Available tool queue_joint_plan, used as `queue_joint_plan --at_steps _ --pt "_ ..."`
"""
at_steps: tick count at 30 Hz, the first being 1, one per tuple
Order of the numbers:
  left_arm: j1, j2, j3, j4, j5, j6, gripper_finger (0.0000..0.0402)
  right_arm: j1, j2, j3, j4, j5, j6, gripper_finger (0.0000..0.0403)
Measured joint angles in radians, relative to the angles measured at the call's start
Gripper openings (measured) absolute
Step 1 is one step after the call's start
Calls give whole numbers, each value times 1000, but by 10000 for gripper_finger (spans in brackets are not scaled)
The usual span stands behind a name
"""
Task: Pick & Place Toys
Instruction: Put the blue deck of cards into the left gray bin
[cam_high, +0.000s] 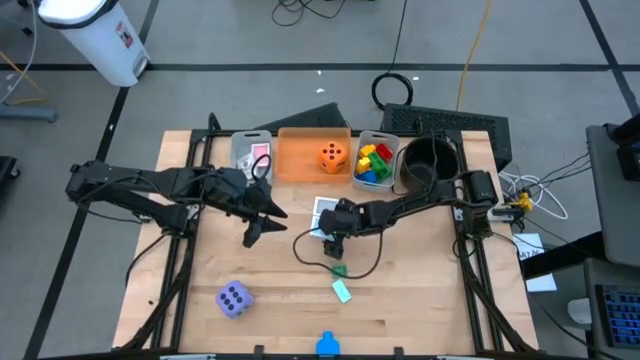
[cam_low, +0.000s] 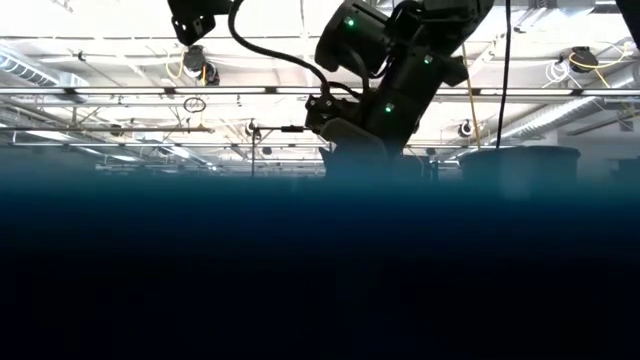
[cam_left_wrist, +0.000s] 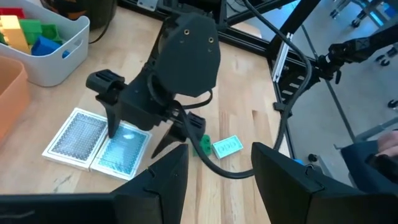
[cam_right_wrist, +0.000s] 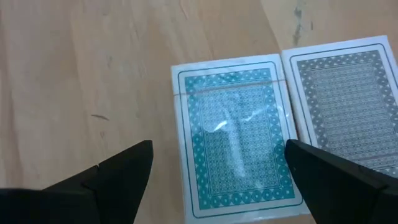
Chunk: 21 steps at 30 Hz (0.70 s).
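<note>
Right gripper (cam_right_wrist: 217, 171) spread wide over the teal card pack (cam_right_wrist: 236, 134), which lies flat on the table (cam_high: 420, 290).

The teal card pack lies face down beside a grey card pack (cam_right_wrist: 348, 102), long sides touching or nearly so and long axes parallel; both are just in front of the orange bin. In the right wrist view the teal pack's long axis points between the two spread fingers, neither of them touching it. A small green brick (cam_left_wrist: 203, 145) and a pale green card (cam_left_wrist: 227, 147) lie just past the teal pack, on the side away from the bin. The orange die (cam_high: 334, 155) sits in the orange bin (cam_high: 300, 160), next to the grey bin; the purple die (cam_high: 234, 298) lies well away, toward the table's front. The left gripper (cam_high: 262, 220) hovers beside the packs, its fingers partly apart and empty.
</note>
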<state>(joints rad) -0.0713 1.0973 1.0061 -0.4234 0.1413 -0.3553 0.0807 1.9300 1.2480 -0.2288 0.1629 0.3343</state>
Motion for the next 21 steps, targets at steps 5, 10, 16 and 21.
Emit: queue_joint_plan --at_steps 5,10,16,21 --pt "-1 0 0 0 0 -12 182 0 0 0 0 -1 -1 357" --pt "-1 0 0 0 0 -9 182 0 -2 0 -1 -3 -6 357" --pt "-1 0 0 0 0 -8 182 -5 -6 -1 -6 -4 -41 357" --pt "-1 0 0 0 0 -9 182 -21 -6 -1 -9 -8 -37 357"
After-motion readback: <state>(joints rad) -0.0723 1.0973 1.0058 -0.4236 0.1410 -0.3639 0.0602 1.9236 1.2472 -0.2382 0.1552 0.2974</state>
